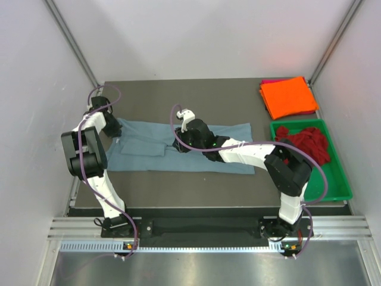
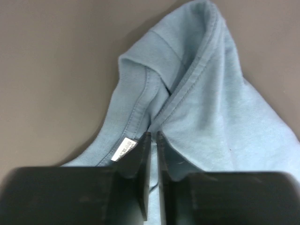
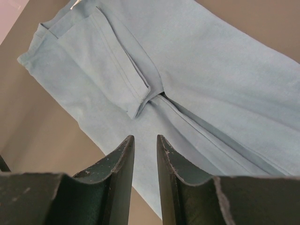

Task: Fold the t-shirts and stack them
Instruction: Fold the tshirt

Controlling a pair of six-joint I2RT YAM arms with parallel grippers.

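The dusty blue-grey t-shirt [image 1: 143, 156] lies across the middle of the table, folded into a long strip. My left gripper [image 1: 117, 130] is at its left end, jaws nearly together on the collar [image 2: 140, 93] beside the white label [image 2: 123, 149], with cloth pinched between them [image 2: 153, 135]. My right gripper [image 1: 178, 145] hovers over the middle of the t-shirt [image 3: 211, 70], near the folded-in sleeve [image 3: 108, 61]. It [image 3: 144, 138] is open with nothing between its fingers. A folded orange t-shirt [image 1: 287, 96] lies on a magenta-pink one [image 1: 272, 81] at the back right.
A green tray [image 1: 334, 189] at the right edge holds a crumpled dark red t-shirt [image 1: 308, 143]. White walls close in the left, right and back sides of the dark table [image 1: 178, 98].
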